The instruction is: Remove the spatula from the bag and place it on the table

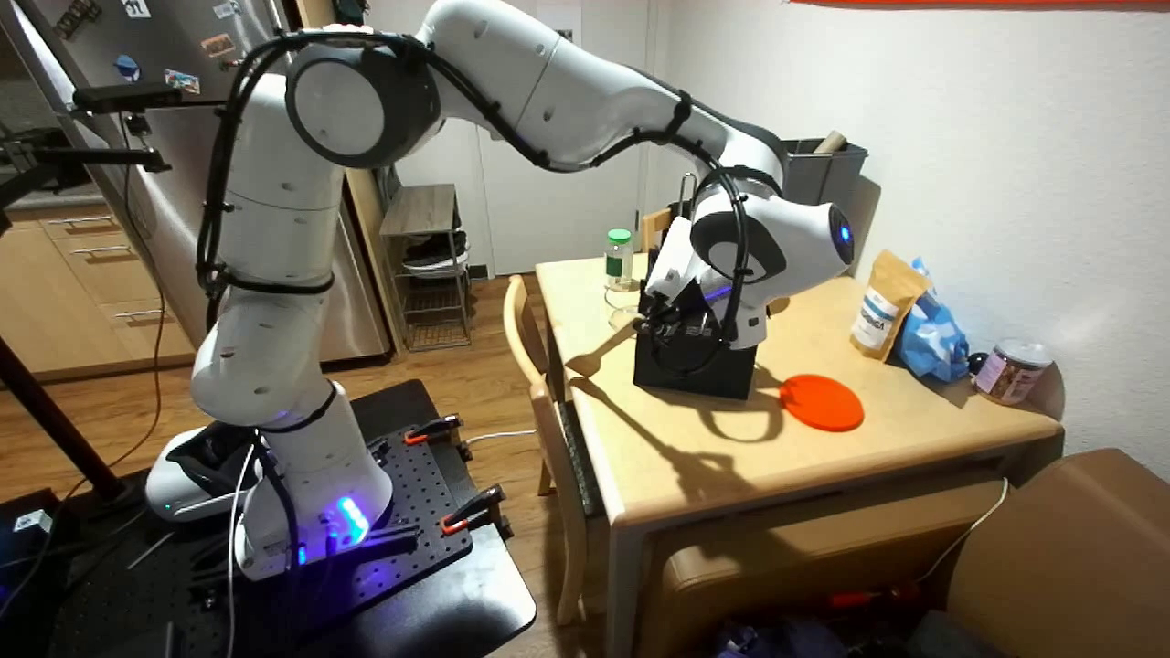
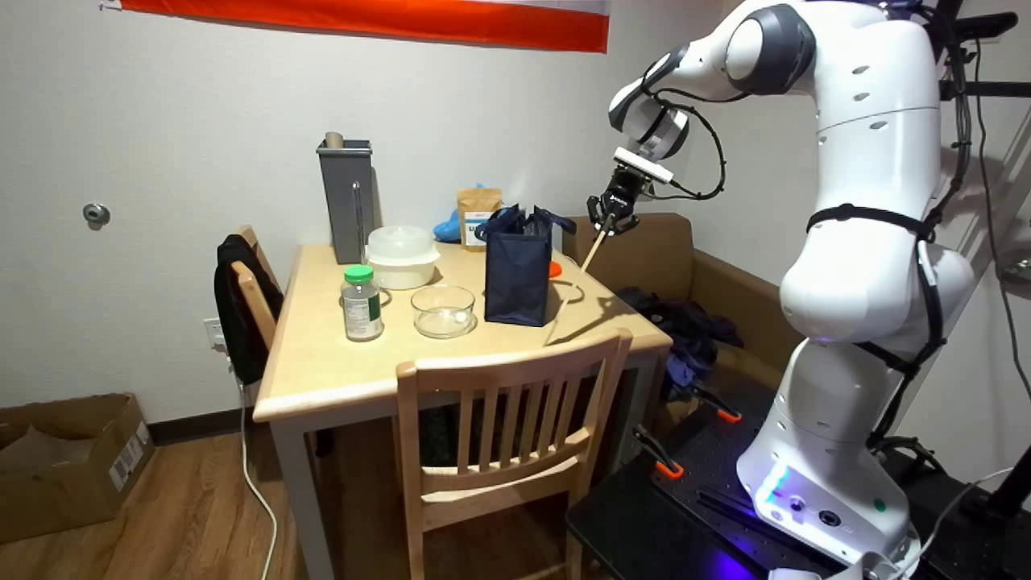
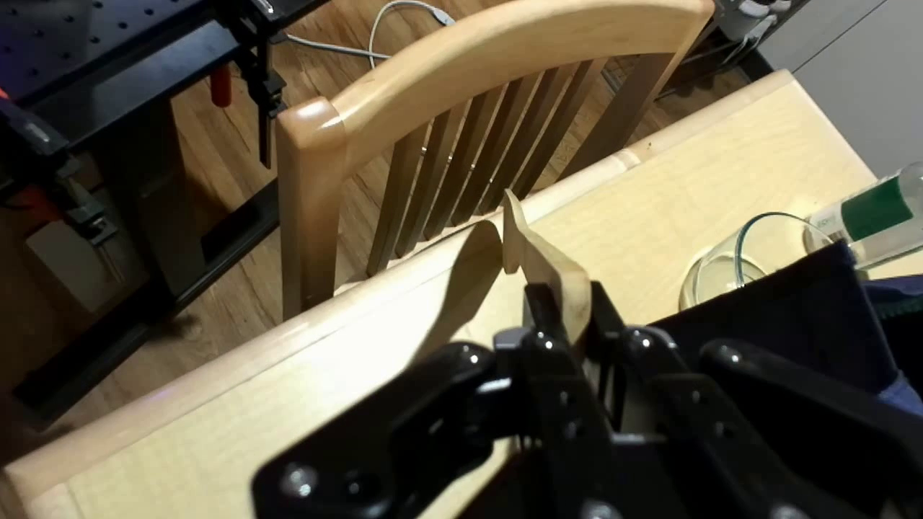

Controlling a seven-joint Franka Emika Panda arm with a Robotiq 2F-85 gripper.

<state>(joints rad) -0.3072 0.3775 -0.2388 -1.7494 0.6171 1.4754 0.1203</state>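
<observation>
The gripper point(image 2: 612, 226) is clamped on the handle of the wooden spatula point(image 2: 590, 256), which slants blade-down outside the navy fabric bag point(image 2: 517, 282), presumably for a blade-first set-down. Blade contact with the wooden table point(image 2: 342, 366) beside the bag cannot be confirmed. The bag stands upright, probably keeping its mouth accessible. Beyond it: a glass bowl point(image 3: 725, 263).

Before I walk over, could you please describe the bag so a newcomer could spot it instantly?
Start at the light wooden table. On it, beside the glass bowl, stands the bag, upright and boxy. Its dark fabric sets it apart from the brown pouch and crumpled blue package.
</observation>
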